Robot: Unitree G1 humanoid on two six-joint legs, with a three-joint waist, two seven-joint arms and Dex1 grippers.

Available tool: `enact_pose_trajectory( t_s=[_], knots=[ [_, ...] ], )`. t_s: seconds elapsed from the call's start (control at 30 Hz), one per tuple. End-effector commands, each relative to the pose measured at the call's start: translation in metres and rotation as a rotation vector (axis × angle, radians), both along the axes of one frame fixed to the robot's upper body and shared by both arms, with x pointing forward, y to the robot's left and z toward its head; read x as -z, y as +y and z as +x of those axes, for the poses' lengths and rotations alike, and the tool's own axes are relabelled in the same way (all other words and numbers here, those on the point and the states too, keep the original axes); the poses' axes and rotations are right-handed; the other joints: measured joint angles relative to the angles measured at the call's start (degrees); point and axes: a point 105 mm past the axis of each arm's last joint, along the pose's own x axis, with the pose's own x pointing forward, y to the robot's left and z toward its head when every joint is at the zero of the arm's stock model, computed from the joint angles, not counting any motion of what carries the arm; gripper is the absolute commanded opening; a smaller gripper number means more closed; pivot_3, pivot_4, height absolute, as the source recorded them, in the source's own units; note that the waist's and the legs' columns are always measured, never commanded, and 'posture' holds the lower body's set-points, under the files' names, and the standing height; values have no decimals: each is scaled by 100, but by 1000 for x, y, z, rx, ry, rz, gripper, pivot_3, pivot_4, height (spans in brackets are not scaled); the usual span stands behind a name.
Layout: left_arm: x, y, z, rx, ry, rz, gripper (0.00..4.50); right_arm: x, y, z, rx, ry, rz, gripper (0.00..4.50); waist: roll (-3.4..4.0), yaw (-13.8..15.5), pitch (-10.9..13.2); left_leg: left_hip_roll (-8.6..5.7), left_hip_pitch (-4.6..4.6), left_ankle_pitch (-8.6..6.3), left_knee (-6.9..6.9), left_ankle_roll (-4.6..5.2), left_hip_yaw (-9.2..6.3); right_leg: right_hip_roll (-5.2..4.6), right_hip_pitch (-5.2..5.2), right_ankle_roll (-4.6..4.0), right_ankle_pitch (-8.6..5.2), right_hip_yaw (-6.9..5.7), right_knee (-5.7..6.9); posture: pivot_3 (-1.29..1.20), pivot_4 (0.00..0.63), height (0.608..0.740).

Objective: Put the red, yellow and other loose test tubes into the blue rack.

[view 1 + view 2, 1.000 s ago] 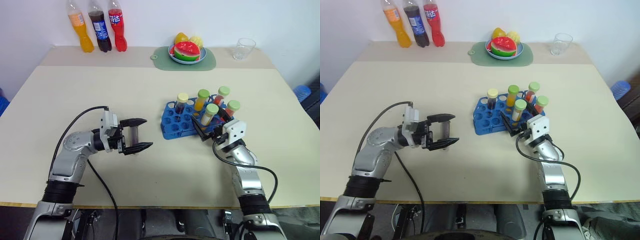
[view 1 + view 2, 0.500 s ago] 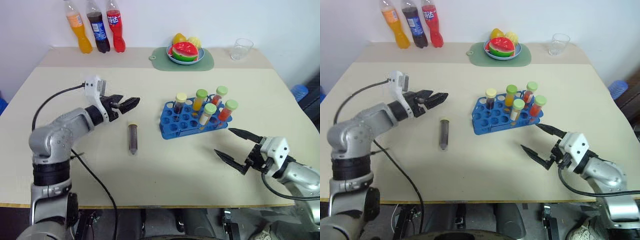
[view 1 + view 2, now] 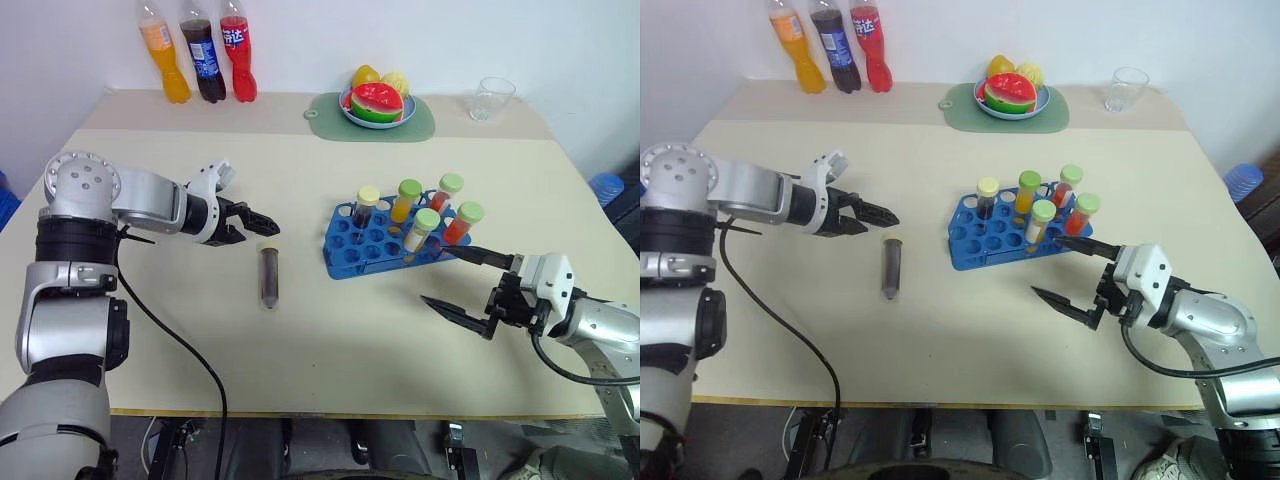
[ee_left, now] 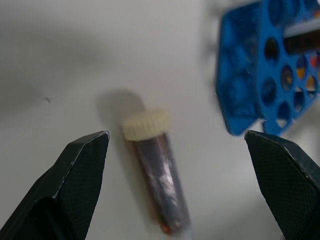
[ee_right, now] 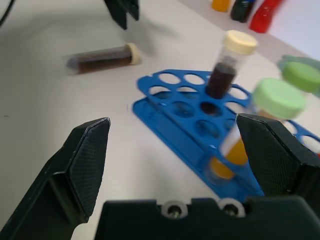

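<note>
A loose test tube (image 3: pixel 268 277) with dark brown liquid and a cream cap lies flat on the beige table, left of the blue rack (image 3: pixel 345 262). Several capped tubes stand in the rack, one of them red (image 3: pixel 458 226) and one yellow (image 3: pixel 420 232). My left gripper (image 3: pixel 262 228) hovers open just beyond the lying tube's cap end, pointing down at it. In the left wrist view the tube (image 4: pixel 156 172) lies between the spread fingers. My right gripper (image 3: pixel 452 278) is open and empty, near the rack's front right corner and apart from it.
Three soda bottles (image 3: pixel 200 60) stand at the back left. A green mat (image 3: pixel 325 118) with a fruit plate lies at the back centre, and a clear glass (image 3: pixel 491 97) stands at the back right. The table's near edge runs just under my right arm.
The dark tube that sat between my left fingers a second ago now lies on the table. My left gripper has moved away and rolled. My right gripper has drawn back from the rack.
</note>
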Motion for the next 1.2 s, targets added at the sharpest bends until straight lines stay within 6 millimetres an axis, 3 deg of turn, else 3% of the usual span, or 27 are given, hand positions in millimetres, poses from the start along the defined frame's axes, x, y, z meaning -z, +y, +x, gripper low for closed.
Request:
enact_pose_trajectory(
  t_s=[0.03,0.3,0.63,0.77,0.87,1.07,1.2],
  knots=[
    [-4,-9,-8,58,62,1,4500,-3,3,-1,-7,-32,-1,4448,0,-8,0,-3,0,0,1,0,2,-2,0,0,0,1,0,0,150,740],
    [11,-14,-5,18,210,107,4500,-1,6,-3,10,-43,7,4448,-3,-2,2,-11,-2,2,1,-3,3,2,0,-3,-2,0,-2,0,150,740],
    [28,-42,7,-72,349,253,4500,-2,8,-9,44,-52,13,4448,-16,17,9,-22,-13,2,2,-4,6,3,-1,-2,-2,-4,-14,0,150,740],
    [31,-44,7,-94,370,319,4500,-3,5,-13,64,-52,9,4448,-19,-11,11,-26,-15,2,2,-4,6,2,-1,-2,-2,-5,-19,0,150,740],
    [34,-44,9,-96,349,359,3707,-3,4,-16,78,-50,8,4500,-21,-13,12,-25,-14,2,1,-4,4,3,-1,-2,-1,-6,-18,0,150,740],
    [38,-44,10,-109,357,374,828,-1,3,-18,95,-44,9,4500,-23,-4,13,-25,-14,3,1,-6,5,1,-1,0,0,-7,-18,0,150,740],
    [31,-50,14,-86,322,274,728,0,3,-17,99,-46,10,4500,-23,-5,13,-26,-13,3,1,-8,6,1,0,3,1,-7,-16,0,150,740]
  ],
)
